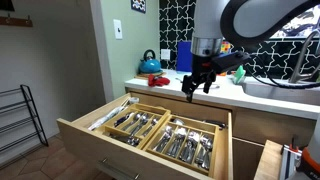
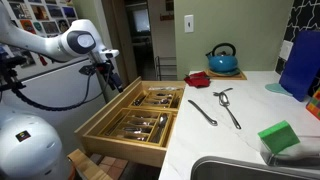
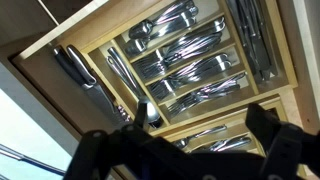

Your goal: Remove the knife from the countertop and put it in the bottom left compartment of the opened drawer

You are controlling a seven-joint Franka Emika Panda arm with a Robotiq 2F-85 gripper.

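The knife (image 2: 203, 112), slim and silvery, lies flat on the white countertop (image 2: 250, 125), next to other silver utensils (image 2: 229, 106). The wide wooden drawer (image 1: 88, 136) is pulled open in both exterior views (image 2: 125, 146), with two cutlery trays full of silverware. The bottom left compartment (image 1: 122, 127) is at the front-left corner of the left tray. My gripper (image 1: 197, 86) hangs above the drawer, away from the knife, and also shows in an exterior view (image 2: 113, 80). In the wrist view its fingers (image 3: 198, 118) are spread apart over the trays with nothing between them.
A teal kettle (image 2: 222, 59) and a red item (image 2: 197, 79) stand at the far end of the counter. A green sponge (image 2: 277, 136) lies by the sink (image 2: 240, 170). A blue board (image 2: 300, 65) stands at the right. A narrow wooden pull-out (image 1: 275, 160) is beside the drawer.
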